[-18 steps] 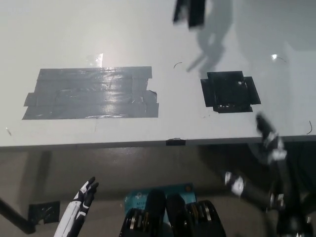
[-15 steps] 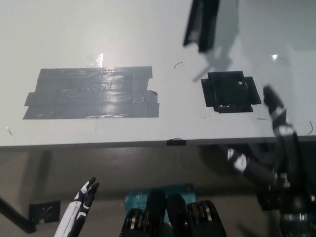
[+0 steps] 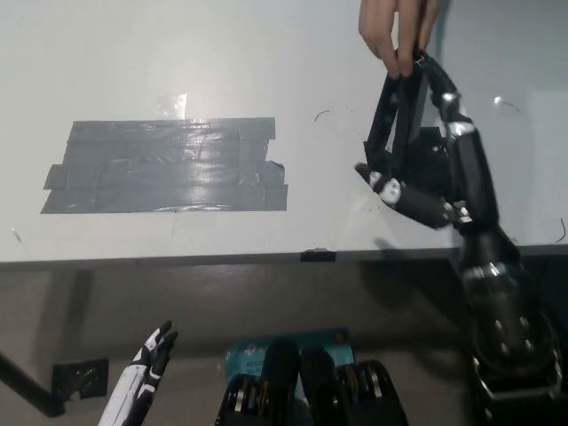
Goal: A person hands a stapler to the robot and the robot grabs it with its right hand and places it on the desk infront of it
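The white left hand (image 3: 146, 368) rested at the lower left, below the desk's front edge, holding nothing, its fingers loosely together — whether released or clenched could not be told. On the white desk (image 3: 177, 53) a wide patch of grey tape (image 3: 169, 167) lay left of centre, set back from the front edge; the surface around it was bare. A small dark tab (image 3: 317, 256) sat on the front edge near the middle. The blue label (image 3: 244, 355) below the desk carried print too small to read. To the right, a person's hand (image 3: 397, 28) reached in from the top edge and pinched the upper end of the black stapler (image 3: 397, 120), held nearly upright above a black tape square (image 3: 433, 151). The black right hand (image 3: 435, 169) had its fingers spread around the stapler — contact could not be confirmed.
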